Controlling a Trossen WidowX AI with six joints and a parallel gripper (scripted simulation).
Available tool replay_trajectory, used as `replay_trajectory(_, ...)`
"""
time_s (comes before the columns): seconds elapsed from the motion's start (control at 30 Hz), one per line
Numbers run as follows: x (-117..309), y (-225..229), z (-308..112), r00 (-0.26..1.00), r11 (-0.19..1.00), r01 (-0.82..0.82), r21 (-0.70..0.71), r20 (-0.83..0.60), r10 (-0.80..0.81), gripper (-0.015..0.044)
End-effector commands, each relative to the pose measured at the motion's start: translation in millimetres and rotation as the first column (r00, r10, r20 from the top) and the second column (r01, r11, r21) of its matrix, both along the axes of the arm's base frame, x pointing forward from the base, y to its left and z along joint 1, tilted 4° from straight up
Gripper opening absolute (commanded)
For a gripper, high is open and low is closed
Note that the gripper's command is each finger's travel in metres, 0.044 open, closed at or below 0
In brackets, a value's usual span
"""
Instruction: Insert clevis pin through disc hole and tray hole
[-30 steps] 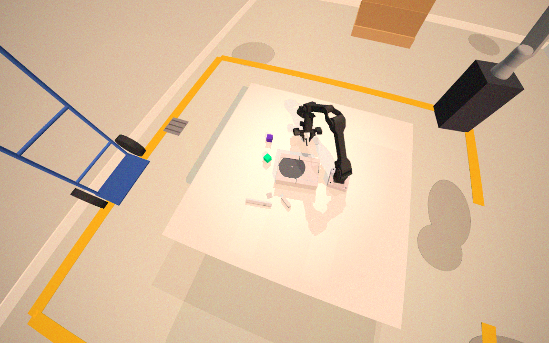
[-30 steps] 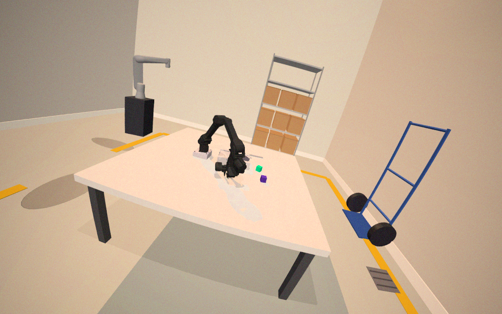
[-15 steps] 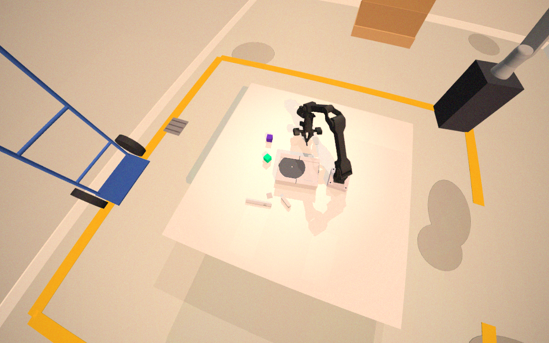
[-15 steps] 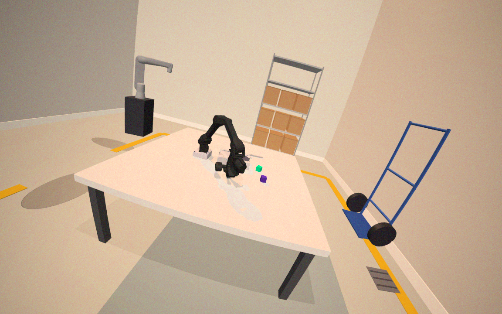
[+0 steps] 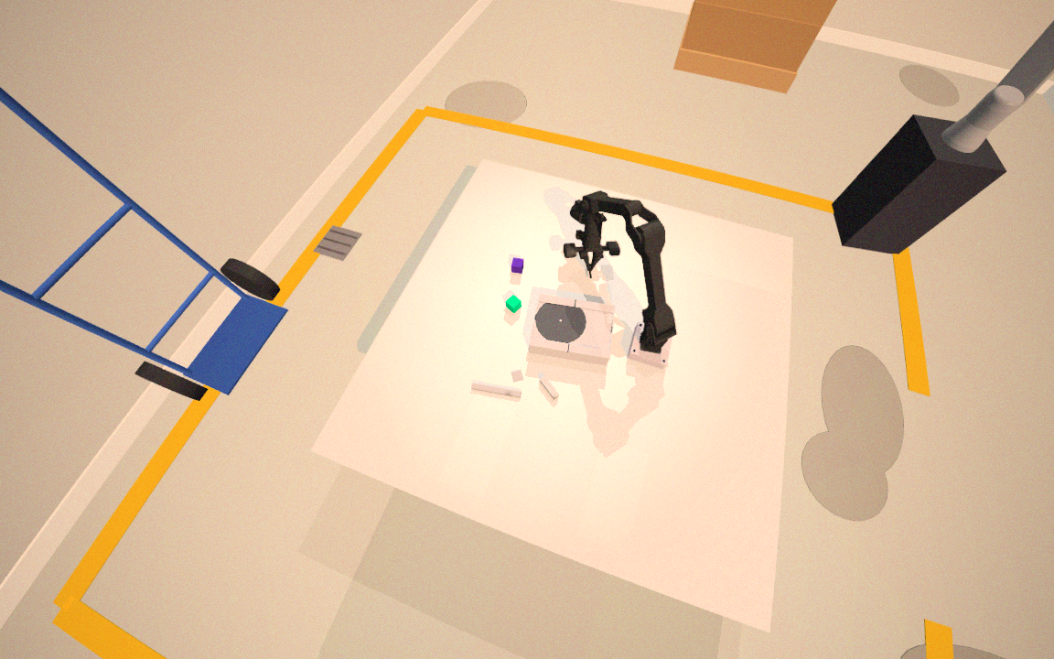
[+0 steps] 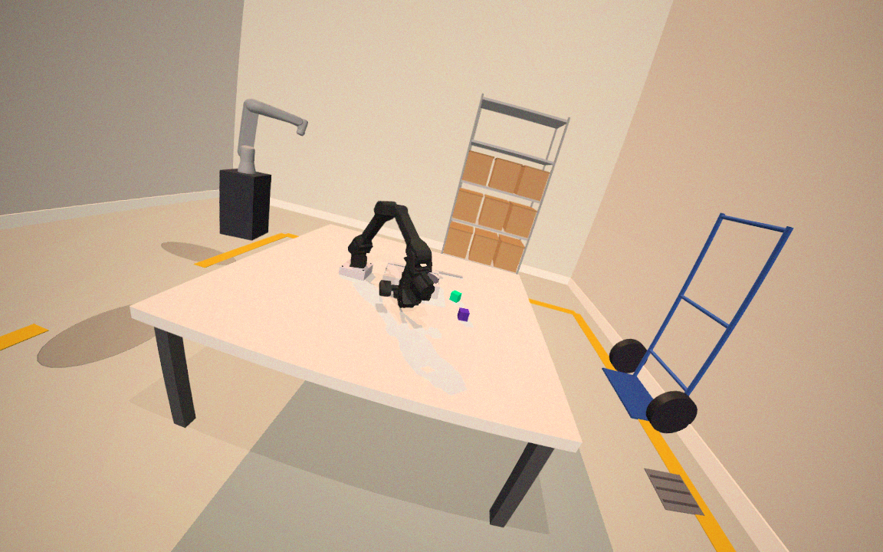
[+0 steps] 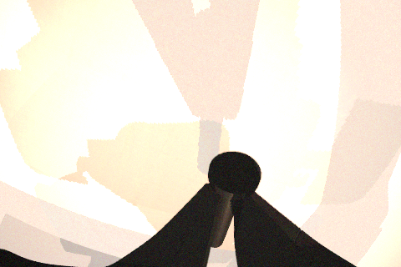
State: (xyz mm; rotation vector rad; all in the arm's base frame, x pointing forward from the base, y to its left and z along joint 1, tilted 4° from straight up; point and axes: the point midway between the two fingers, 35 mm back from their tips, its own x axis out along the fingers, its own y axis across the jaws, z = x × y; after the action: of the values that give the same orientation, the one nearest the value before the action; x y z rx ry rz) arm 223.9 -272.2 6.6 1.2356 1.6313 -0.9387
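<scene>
Between my two fingertips is the clevis pin (image 7: 234, 172), and I, the gripper (image 5: 590, 273) (image 6: 410, 295) (image 7: 225, 195), have it pinched. From the wrist, its broad round head shows dark across the tips, and part of the shank slants down the view between my fingers. The top view leaves the pin too small for me to make out its tilt.

Just beside me, with a gap in the top view, sits the steel tray (image 5: 594, 334) (image 6: 395, 271) on the table (image 5: 678, 491) (image 6: 335, 343). The aluminium disc (image 5: 547, 329) (image 6: 434, 278) lies flat in it, toward the side nearer the green cube (image 5: 512, 304) (image 6: 454, 296); a small pale spot marks its middle hole. The pin is out of that hole, here with me. I cannot tell where the tray's own hole is.

Near the green cube lies a purple cube (image 5: 517, 264) (image 6: 463, 314), well apart from the disc. Across the tray from me are a long pale bar (image 5: 495, 391), a shorter pale piece (image 5: 548, 388) and a small pale block (image 5: 517, 375). My black arm (image 5: 653, 266) (image 6: 384, 209) bends up and over to its pale base (image 5: 637, 355) (image 6: 356, 272). Off the table stands a blue hand truck (image 5: 238, 344) (image 6: 626, 392).
</scene>
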Motion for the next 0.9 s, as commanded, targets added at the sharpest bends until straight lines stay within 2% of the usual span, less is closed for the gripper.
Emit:
replay_trajectory(0.0, 2.2, -1.3, 15.7, 1.000, 1.000, 0.003, -0.010, 0.008, -0.003, 0.0000)
replay_trajectory(0.37, 4.1, -0.4, 49.5, 1.000, 1.000, 0.003, -0.010, 0.008, -0.003, 0.0000)
replay_trajectory(0.47, 3.5, 0.2, 45.0, 1.000, 1.000, -0.009, -0.007, 0.006, 0.009, 0.0000)
replay_trajectory(0.87, 25.6, 32.2, 50.9, 0.923, 0.926, -0.376, -0.027, 0.082, 0.376, 0.0000)
